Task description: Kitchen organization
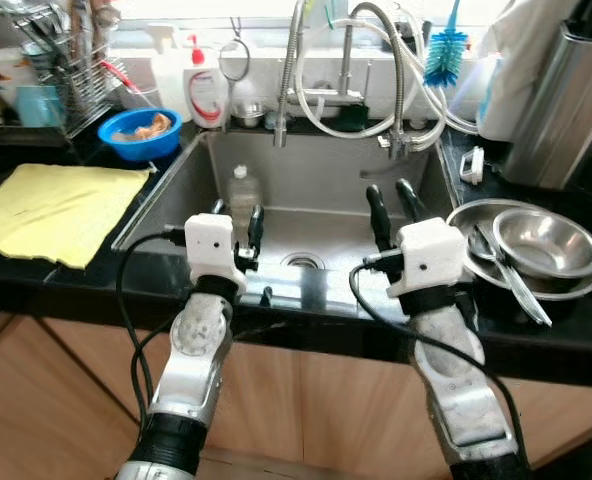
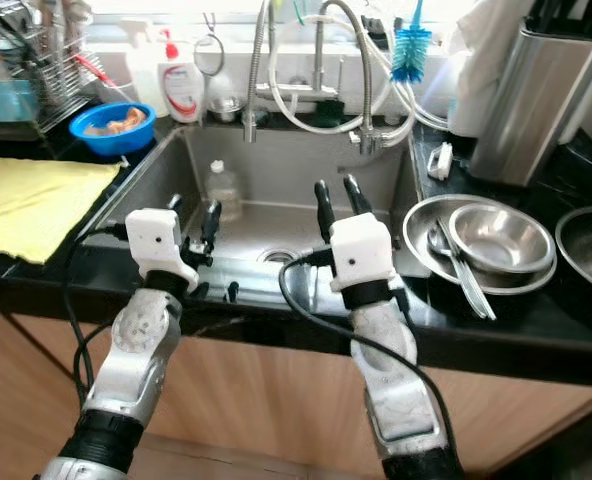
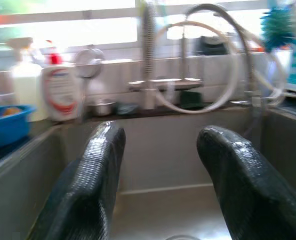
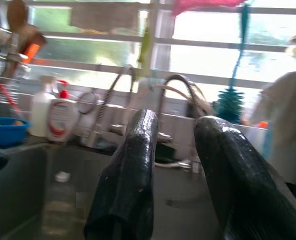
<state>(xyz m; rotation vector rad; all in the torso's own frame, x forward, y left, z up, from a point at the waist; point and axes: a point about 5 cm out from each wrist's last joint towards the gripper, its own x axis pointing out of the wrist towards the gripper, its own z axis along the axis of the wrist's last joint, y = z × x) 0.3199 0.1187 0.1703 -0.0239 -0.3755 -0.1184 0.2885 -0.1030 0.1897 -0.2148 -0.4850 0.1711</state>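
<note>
Both pincers hover over the sink's [image 1: 166, 195] front edge, empty: left pincer [image 1: 238, 222] and right pincer [image 1: 392, 200] parted wide; a clear bottle [image 1: 242, 196] stands at the basin's back left

Brushed steel sink [image 1: 176, 190] — glossy black counter [image 1: 576, 330], soft yellow cloth [image 1: 51, 210], shiny metal bowls [image 1: 541, 240].

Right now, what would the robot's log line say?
left claw: open, over sink | right claw: open, over sink | bottle: upright in sink

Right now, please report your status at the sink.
Both tools open, empty: left tool, right tool over sink. Plastic bottle upright inside. Nothing blocking.
</note>
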